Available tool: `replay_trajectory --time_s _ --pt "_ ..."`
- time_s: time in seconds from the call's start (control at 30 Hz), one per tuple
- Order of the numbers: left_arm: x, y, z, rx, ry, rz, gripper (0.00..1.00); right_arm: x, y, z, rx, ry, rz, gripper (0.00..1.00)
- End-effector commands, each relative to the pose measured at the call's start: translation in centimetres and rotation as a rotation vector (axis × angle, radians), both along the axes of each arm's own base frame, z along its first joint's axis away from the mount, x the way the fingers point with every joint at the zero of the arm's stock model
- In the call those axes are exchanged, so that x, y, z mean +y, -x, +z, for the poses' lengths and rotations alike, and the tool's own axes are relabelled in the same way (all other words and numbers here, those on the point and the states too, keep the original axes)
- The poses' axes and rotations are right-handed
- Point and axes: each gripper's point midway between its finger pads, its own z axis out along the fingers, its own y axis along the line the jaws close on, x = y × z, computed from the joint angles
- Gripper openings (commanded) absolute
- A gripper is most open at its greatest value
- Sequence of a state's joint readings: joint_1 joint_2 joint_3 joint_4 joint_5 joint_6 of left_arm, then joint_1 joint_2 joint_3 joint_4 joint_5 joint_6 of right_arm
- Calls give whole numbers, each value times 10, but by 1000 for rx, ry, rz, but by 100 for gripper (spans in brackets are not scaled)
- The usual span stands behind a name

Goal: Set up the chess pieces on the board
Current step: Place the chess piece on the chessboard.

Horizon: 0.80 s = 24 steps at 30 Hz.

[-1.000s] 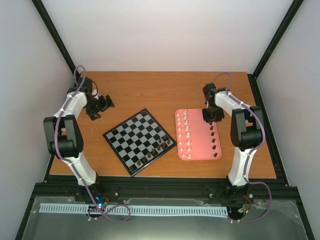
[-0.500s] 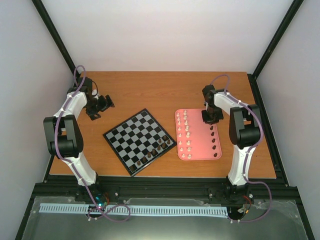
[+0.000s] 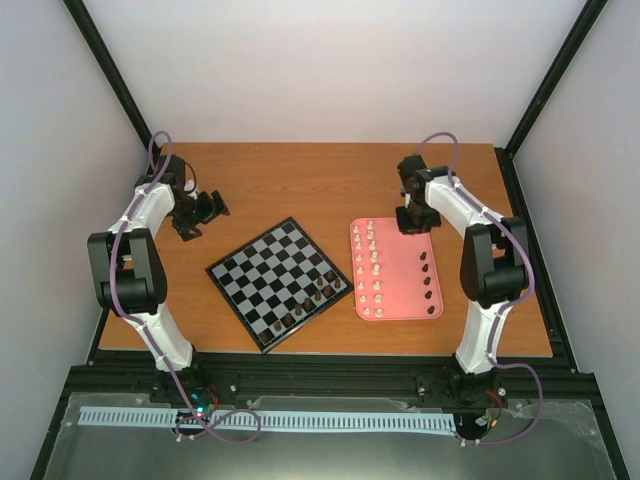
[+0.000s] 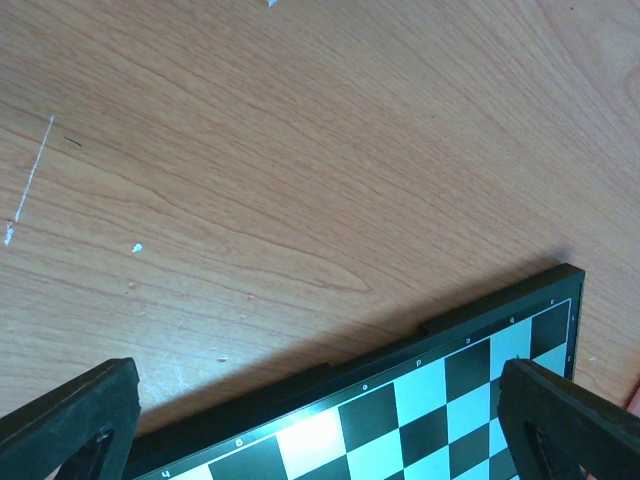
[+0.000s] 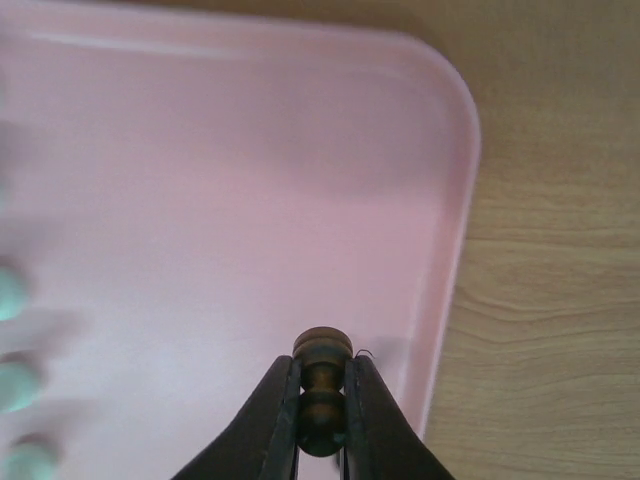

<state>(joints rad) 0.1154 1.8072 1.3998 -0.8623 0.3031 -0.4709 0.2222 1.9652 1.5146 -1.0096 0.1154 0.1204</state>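
My right gripper (image 5: 321, 405) is shut on a dark brown chess piece (image 5: 322, 352), held above the far right corner of the pink tray (image 5: 200, 180). From above, the right gripper (image 3: 413, 222) hangs over the tray's far end. On the tray (image 3: 400, 300) stand two columns of cream pieces (image 3: 373, 265) and a column of dark pieces (image 3: 428, 282). The board (image 3: 270, 275) lies at mid-table with several dark pieces (image 3: 315, 295) along its near right edge. My left gripper (image 3: 203, 210) stands open and holds nothing, left of the board; its wrist view shows the board's rim (image 4: 440, 325).
The orange-brown wooden table (image 3: 300, 180) stretches behind the board and tray. Black frame posts rise at both far corners. A black rail (image 3: 320, 375) runs along the near edge by the arm bases.
The right gripper has shut on a dark brown piece at the tray's far right and moved toward the far edge with it. The left arm has not moved.
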Motion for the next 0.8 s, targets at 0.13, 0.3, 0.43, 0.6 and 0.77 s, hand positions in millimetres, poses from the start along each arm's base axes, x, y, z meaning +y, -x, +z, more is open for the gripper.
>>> replay_trajectory --time_s 0.13,0.3,0.43,0.6,0.77 --pt "-2 -7 8 -30 -12 -21 100 137 21 66 -97 -121 229 3" --pt "-2 -7 13 -41 -13 -20 100 232 54 65 -67 -167 418 3" --pt "-2 -5 14 -46 -13 -20 100 275 84 61 -34 -187 521 3" --pt "-3 -1 15 -55 -4 -18 100 297 121 44 27 -198 583 3" --pt "-5 -3 17 -60 3 -18 100 301 140 23 79 -160 612 3"
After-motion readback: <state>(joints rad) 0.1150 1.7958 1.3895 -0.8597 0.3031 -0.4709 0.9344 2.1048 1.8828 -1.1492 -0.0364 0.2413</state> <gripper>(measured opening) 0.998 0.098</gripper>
